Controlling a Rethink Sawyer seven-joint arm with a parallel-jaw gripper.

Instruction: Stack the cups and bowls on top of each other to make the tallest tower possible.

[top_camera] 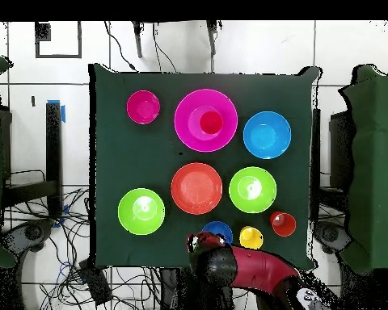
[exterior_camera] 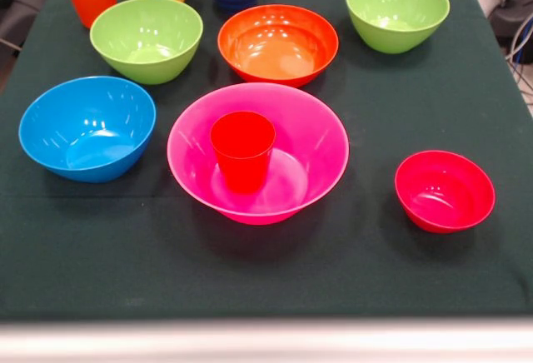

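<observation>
Where dark green cloth (exterior_camera: 466, 88) covers table — bowls, cups, tiled floor (top_camera: 35, 129).

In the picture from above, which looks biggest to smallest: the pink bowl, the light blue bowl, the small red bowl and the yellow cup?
1. pink bowl
2. light blue bowl
3. small red bowl
4. yellow cup

Glossy smooth plastic bowls, like the pink bowl (exterior_camera: 321, 142), sit on a matt dark green cloth (exterior_camera: 433, 88).
</observation>
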